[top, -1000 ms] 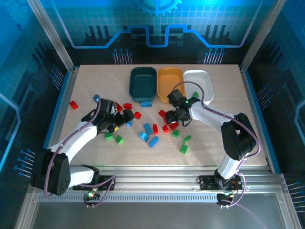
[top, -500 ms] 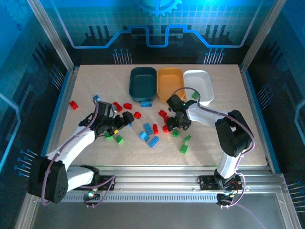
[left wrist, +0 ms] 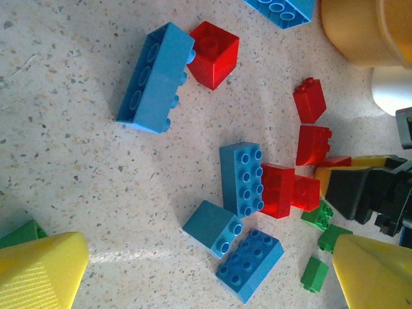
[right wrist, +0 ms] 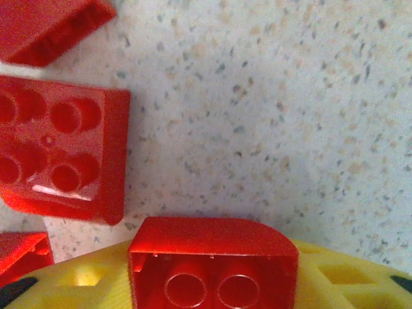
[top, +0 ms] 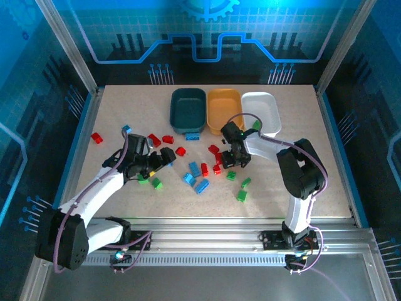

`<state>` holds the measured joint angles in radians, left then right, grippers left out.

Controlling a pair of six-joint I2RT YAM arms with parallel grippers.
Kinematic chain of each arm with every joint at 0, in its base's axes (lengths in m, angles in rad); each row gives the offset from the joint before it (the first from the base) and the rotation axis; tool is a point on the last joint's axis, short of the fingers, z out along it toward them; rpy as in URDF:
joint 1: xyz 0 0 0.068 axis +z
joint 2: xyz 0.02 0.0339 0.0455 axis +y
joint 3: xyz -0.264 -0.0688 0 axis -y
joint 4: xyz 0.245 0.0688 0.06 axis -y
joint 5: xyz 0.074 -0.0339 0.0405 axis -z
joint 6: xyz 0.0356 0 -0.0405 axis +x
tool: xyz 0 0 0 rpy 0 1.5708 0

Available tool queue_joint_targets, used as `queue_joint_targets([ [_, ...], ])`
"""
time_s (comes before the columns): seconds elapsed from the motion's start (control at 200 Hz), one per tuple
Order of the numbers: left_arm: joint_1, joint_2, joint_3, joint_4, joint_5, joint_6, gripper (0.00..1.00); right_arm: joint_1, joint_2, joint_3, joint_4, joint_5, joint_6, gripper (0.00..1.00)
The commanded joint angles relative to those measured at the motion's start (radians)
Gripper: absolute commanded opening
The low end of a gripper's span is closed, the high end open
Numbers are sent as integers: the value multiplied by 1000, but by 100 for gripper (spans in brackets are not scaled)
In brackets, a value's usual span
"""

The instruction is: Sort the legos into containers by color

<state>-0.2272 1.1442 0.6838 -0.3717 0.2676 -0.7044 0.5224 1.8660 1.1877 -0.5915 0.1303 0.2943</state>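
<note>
Since a second ago our right gripper point(top: 230, 159) sits lower among the reds point(right wrist: 64, 158); we clamp a red brick point(right wrist: 212, 261) there on the tabletop point(top: 282, 182), to carry to a tub point(top: 224, 110). Our left gripper point(top: 165, 157) hangs wide open above blue bricks point(left wrist: 241, 177).

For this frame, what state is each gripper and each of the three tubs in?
Left gripper, open, holding nothing.
Right gripper, closing on a small red plastic brick.
Dark teal plastic tub, upright, empty.
Yellow-orange plastic tub, upright, empty.
White plastic tub, upright, a green brick seen inside.
</note>
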Motion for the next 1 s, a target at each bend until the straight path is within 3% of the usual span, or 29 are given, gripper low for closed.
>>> queue_joint_targets([
  [0.0,0,-12,33,-51,9,12,99,-9,0,20,-1,6,-7,44],
  [0.23,1,-14,55,-77,-24,17,99,-10,-125,2,-6,40,17,42],
  [0.375,7,-17,64,-100,-70,0,99,-20,-147,98,-16,67,21,42],
  [0.62,23,13,102,-118,-101,-2,99,-119,21,286,99,19,24,42],
  [0.86,23,123,217,-187,-125,60,96,-167,259,599,-3,-26,-17,42],
  [0.995,23,148,199,-170,-111,45,96,-168,303,660,-15,-33,-27,43],
])
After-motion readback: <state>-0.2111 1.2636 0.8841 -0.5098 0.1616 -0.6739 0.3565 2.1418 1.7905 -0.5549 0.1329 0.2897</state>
